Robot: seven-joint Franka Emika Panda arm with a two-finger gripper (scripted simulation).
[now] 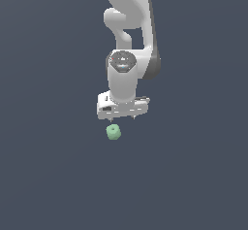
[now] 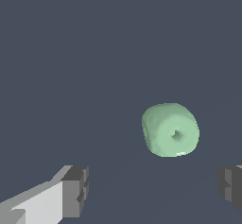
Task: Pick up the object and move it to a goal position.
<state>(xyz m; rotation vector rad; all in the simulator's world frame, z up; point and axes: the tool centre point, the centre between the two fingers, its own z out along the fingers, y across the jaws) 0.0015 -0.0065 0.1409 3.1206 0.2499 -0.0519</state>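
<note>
The object (image 1: 113, 132) is a small pale mint-green rounded chunk with a dimple on top, lying on the dark grey surface. My white gripper (image 1: 122, 118) hangs just above and behind it, slightly toward the exterior view's right, with only short finger stubs showing under the hand. In the wrist view the object (image 2: 170, 130) lies ahead of the gap between my two dark fingertips (image 2: 75, 191), which stand wide apart. The gripper (image 2: 153, 190) is open and holds nothing.
The flat dark grey surface (image 1: 48, 175) fills both views. The white arm (image 1: 128, 25) rises above the gripper. No other objects show.
</note>
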